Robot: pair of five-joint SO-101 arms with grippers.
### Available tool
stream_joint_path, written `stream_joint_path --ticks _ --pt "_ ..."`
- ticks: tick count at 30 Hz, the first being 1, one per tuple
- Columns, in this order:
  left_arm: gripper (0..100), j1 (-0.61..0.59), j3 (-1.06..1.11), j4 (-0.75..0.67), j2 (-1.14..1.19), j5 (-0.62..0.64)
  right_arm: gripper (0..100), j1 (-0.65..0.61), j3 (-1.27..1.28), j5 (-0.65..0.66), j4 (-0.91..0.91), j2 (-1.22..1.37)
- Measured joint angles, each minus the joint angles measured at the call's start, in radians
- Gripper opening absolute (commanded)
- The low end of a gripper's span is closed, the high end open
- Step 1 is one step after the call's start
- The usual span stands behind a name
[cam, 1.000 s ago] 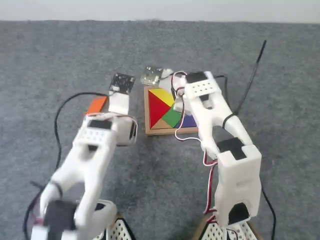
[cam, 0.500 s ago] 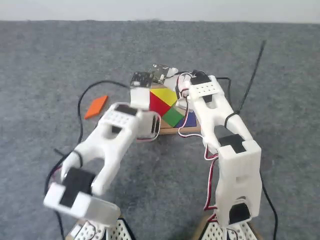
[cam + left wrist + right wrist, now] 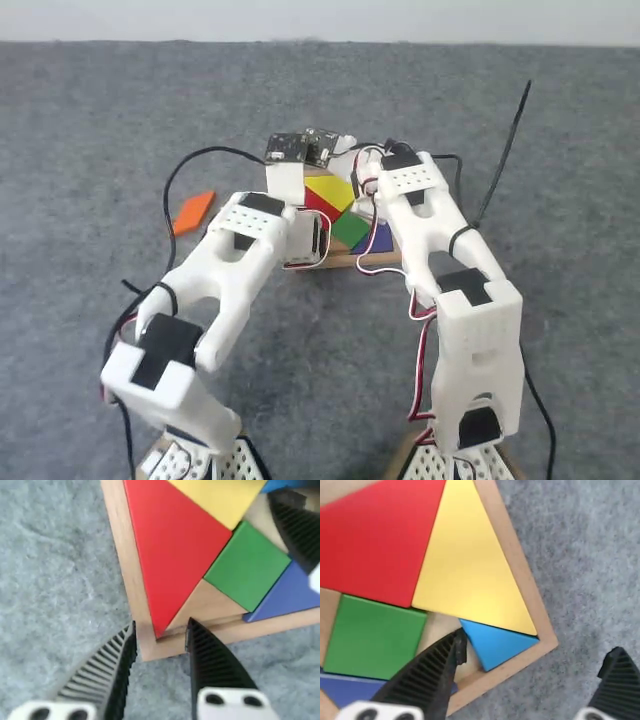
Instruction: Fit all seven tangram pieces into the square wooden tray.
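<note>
The square wooden tray (image 3: pixel 131 590) holds, lying flat, a red triangle (image 3: pixel 172 550), a yellow triangle (image 3: pixel 470 575), a green square (image 3: pixel 247 565), a small light-blue triangle (image 3: pixel 492 642), a wood-coloured triangle and a dark blue piece (image 3: pixel 295 597). An orange parallelogram (image 3: pixel 193 212) lies well apart from the tray.

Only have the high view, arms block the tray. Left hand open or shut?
Observer: Open. The left hand sits at the tray corner, by the red triangle tip.
Operator: Any gap there?
Observer: No, a wood-coloured triangle lies between the red triangle, the green square and the rim.
Operator: And the other one?
Observer: The right hand is open too, one finger beside the light blue triangle, the other over the carpet.
</note>
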Motion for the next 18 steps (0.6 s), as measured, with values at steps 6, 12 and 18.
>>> stream_joint_path --ticks 6,12,18 --pt "13 0.0 -0.213 0.175 0.147 0.003 39.8 0.0 0.0 0.0 -0.048 0.012" --pt "13 0.0 -0.292 0.229 0.204 0.003 39.8 0.017 -0.002 0.034 -0.126 0.031" --pt "13 -0.002 -0.293 0.23 0.209 0.0 39.8 0.124 -0.176 -0.037 -0.178 0.048"
